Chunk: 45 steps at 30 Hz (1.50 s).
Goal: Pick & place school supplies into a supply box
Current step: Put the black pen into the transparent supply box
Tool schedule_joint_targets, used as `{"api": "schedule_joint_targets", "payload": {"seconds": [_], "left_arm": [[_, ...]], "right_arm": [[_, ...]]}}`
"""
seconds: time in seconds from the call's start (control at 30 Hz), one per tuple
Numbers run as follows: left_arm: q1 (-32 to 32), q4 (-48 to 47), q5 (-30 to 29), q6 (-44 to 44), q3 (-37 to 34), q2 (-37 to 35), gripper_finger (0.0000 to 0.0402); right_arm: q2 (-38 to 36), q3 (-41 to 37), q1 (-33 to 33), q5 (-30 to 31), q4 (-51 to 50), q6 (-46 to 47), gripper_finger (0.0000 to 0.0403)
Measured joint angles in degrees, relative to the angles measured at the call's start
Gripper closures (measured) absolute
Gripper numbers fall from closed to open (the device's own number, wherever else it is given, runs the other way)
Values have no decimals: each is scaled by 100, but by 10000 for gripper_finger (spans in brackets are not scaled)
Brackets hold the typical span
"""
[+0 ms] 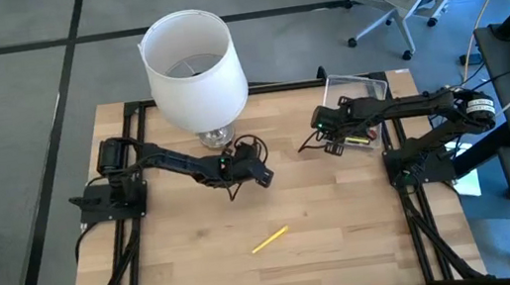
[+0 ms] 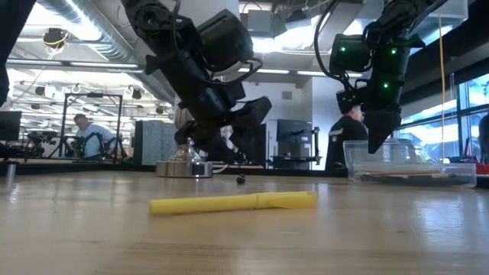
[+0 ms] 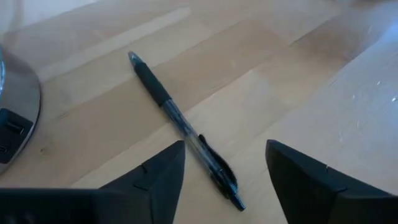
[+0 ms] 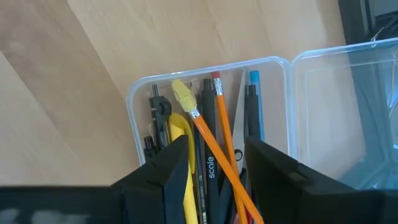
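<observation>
- Grey floor surrounded the wooden counter (image 1: 281, 259) in the high view; a white lampshade (image 1: 192, 66) stood at its far edge, a yellow pen (image 1: 270, 239) lay alone near the middle, the left end effector (image 1: 248, 175) hung just beside the lamp's base, and the right end effector (image 1: 331, 132) sat over the clear supply box (image 1: 361, 98).
- Low view: the yellow pen (image 2: 233, 202) lay flat in front, the supply box (image 2: 409, 164) stood to the right with pencils inside, and people showed in the room behind.
- Left wrist view: the fingers (image 3: 155, 180) stood wide apart, holding nothing, straddling a black pen (image 3: 183, 127) that lay on the counter.
- Right wrist view: the fingers (image 4: 165, 177) were spread, empty, above the box's rim (image 4: 205, 70); an orange pencil (image 4: 219, 140), a blue pen (image 4: 254, 109) and dark pens lay inside.
</observation>
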Motion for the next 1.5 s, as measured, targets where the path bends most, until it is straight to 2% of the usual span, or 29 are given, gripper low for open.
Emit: {"api": "schedule_joint_targets", "payload": {"seconds": [0.23, 0.57, 0.7, 0.93, 1.13, 1.43, 1.5], "left_arm": [[64, 116, -260, -395, 7, 110, 180], [250, 624, 92, -386, 54, 688, 193], [255, 441, 107, -303, 59, 699, 217], [278, 103, 337, -251, 59, 704, 289], [287, 5, 456, 213, 53, 704, 340], [268, -39, 758, 943, 33, 488, 365], [262, -39, 886, 1028, 29, 438, 365]], "right_arm": [[0, 0, 0, 0, 9, 1, 242], [0, 0, 0, -4, 28, -9, 242], [0, 0, 0, -7, 22, -13, 242], [0, 0, 0, -7, 20, -16, 242], [0, 0, 0, -7, 20, -6, 242], [-24, -2, 423, 21, 602, 220, 242], [-52, -2, 550, 206, 689, 327, 242]]}}
